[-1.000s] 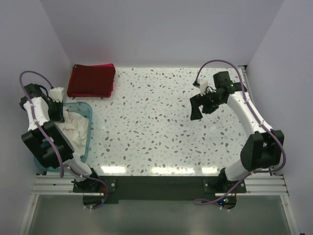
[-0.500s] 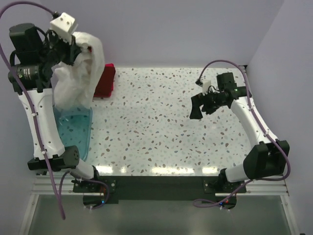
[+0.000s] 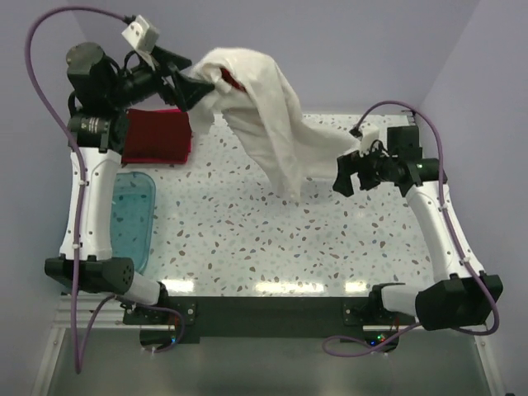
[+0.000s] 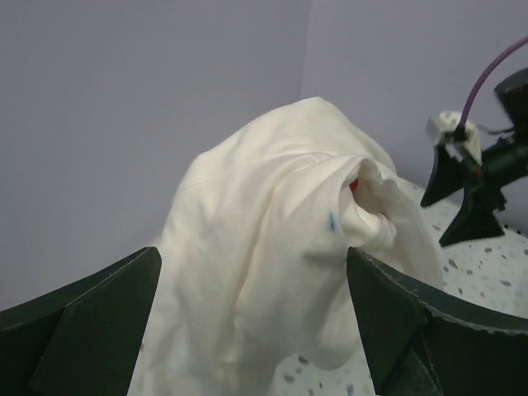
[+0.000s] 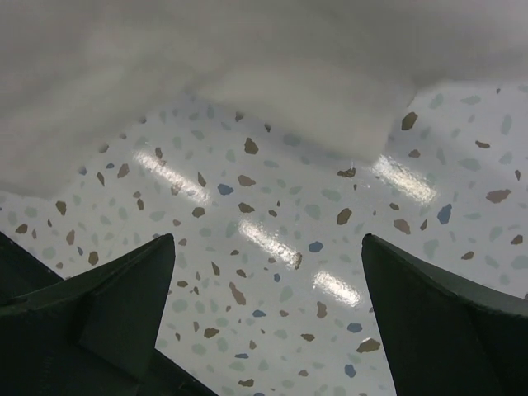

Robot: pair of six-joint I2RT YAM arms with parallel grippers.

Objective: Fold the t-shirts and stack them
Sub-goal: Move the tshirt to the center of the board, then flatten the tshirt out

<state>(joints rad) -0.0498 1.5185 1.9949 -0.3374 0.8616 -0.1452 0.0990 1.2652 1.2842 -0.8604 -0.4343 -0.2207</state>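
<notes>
A cream-white t-shirt (image 3: pixel 268 124) hangs in the air above the table's back half, stretched from my left gripper (image 3: pixel 194 87) down toward my right gripper (image 3: pixel 345 175). A bit of its red print (image 3: pixel 232 82) shows. In the left wrist view the t-shirt (image 4: pixel 272 247) billows just beyond the open left gripper (image 4: pixel 253 256), and no cloth lies between the jaws. Open as well, the right gripper (image 5: pixel 268 239) hovers over the speckled table (image 5: pixel 272 297), with the t-shirt (image 5: pixel 206 74) hanging ahead of it. A folded dark red t-shirt (image 3: pixel 155 136) lies on a pink one (image 3: pixel 190 142) at the back left.
A translucent teal tub (image 3: pixel 132 219) stands at the table's left edge, below my raised left arm. Purple walls close in the back and both sides. My right gripper (image 4: pixel 466 190) shows at the far right of the left wrist view.
My left arm lifted the cream-white t-shirt out of the tub, swung it up and to the right, and its jaws opened. The right gripper shifted slightly right.
</notes>
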